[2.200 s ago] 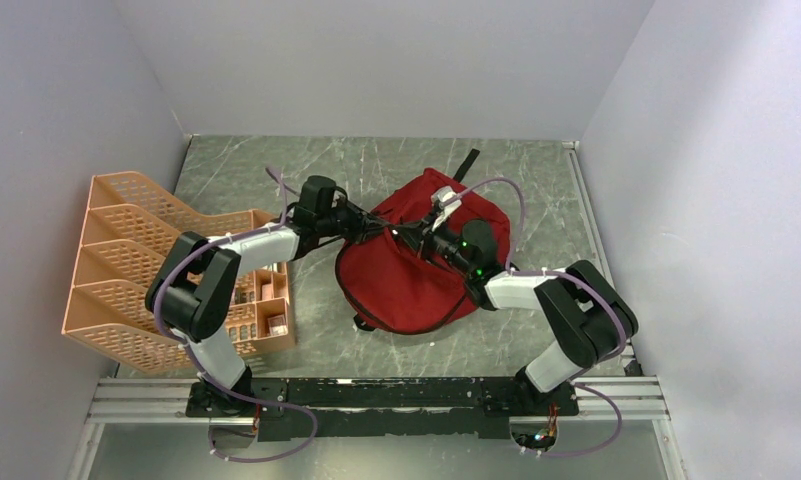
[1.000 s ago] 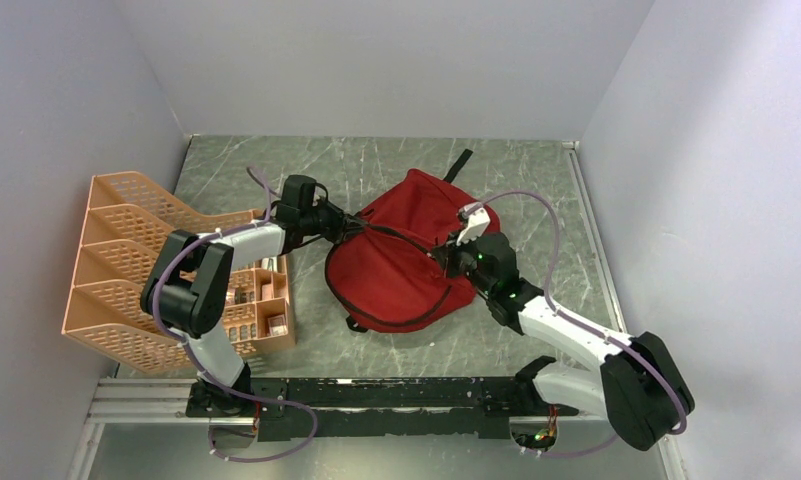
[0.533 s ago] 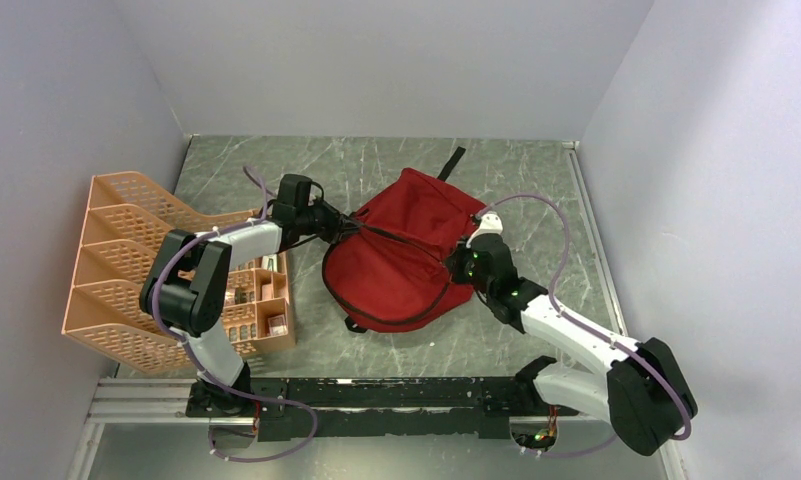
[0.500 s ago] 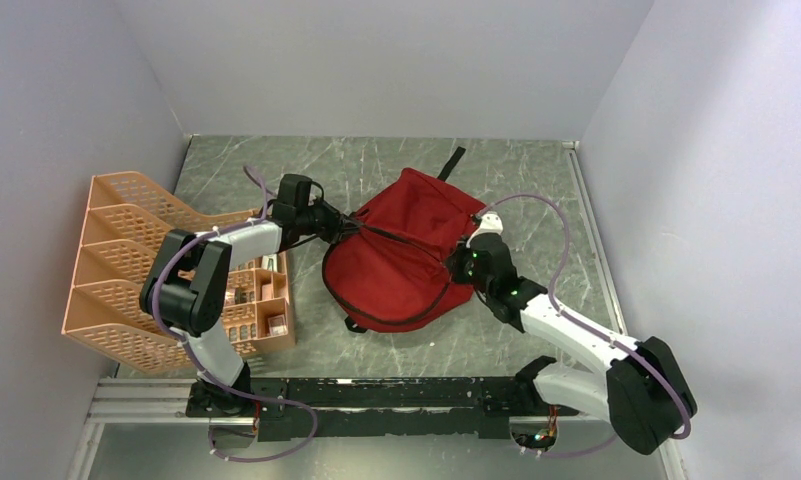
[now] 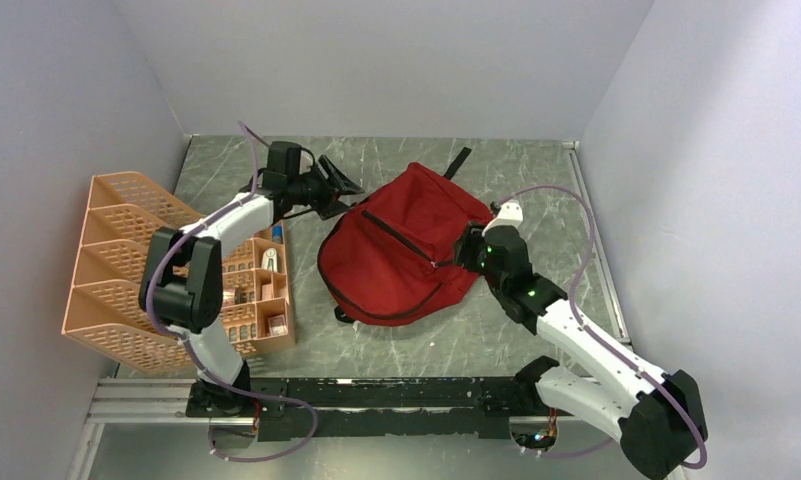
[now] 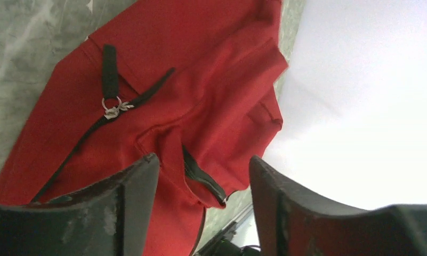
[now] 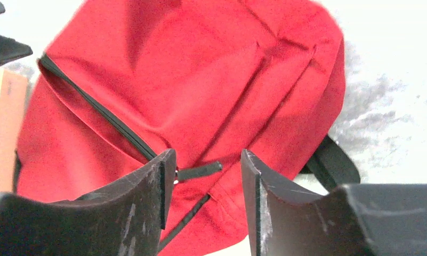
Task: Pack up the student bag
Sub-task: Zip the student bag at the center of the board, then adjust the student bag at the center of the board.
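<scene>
Both arms have let go of the bag point(image 5: 401, 265) since half a second ago. From above, the left gripper point(image 5: 338, 186) has drawn back off its far-left corner, fingers spread. The right gripper point(image 5: 463, 252) sits at its right edge, nearer the zip. The bag lies on the table point(image 5: 536, 180), long axis near-left to far-right.

Left wrist: fingers apart, with the bag beyond them, untouched.

Right wrist: fingers apart, with the zip pull point(image 7: 200, 170) just past the gap, ungripped.

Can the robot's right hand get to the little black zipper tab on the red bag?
Probably yes. The right gripper sits close to the student bag with its jaws apart, and the zipper tab shows in the gap between them, with nothing covering it.
</scene>
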Motion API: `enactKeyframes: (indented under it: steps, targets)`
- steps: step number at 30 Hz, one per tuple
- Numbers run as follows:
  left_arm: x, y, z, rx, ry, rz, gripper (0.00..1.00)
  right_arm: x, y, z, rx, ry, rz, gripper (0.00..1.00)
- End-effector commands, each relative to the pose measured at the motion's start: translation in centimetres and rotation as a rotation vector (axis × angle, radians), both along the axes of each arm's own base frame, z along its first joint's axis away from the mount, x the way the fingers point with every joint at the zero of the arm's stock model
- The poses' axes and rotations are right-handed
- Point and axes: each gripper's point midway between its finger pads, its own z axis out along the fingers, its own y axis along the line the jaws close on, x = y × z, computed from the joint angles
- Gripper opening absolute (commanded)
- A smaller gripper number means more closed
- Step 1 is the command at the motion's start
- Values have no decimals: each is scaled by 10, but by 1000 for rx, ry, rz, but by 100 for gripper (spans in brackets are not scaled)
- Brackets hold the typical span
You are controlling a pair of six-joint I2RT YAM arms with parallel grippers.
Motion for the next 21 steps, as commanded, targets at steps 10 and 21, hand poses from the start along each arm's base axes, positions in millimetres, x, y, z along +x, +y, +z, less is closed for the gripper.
enactKeyframes:
  steps: [10,21]
  targets:
    - [-20,86,70,491,-265,71,83,-6,40,77,-56,-122,340,100]
    - [-66,173,124,796,-344,319,84,-63,148,53,-206,-160,795,91]
